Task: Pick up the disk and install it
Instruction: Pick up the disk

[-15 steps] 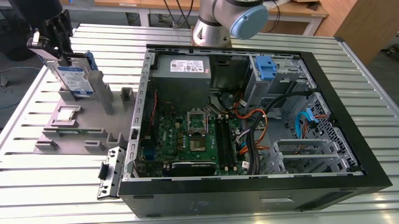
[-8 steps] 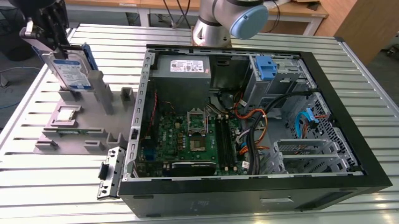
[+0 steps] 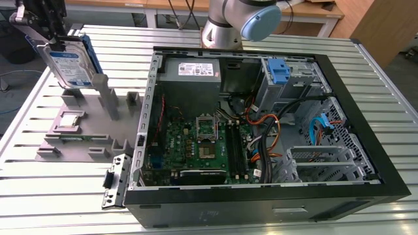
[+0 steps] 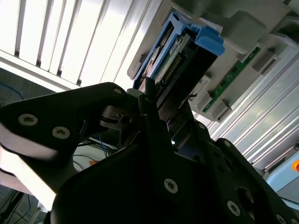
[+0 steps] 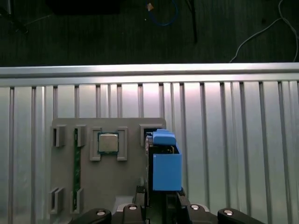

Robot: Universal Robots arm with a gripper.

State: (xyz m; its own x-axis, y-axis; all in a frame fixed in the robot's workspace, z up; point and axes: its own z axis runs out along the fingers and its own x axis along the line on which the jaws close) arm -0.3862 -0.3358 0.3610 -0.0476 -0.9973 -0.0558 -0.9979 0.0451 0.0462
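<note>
Holding the disk [image 3: 68, 61] now?
Yes. The gripper [image 3: 49, 36] pinches it tight, up over the grey holder [image 3: 85, 127], far left in the exterior view.
Is it put in?
Not yet. The open computer case [image 3: 261, 205] sits well apart, to the right.

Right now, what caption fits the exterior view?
Black gripper holds the silver, blue-framed hard disk upright at the grey plastic holder, beside the open black computer case.
</note>
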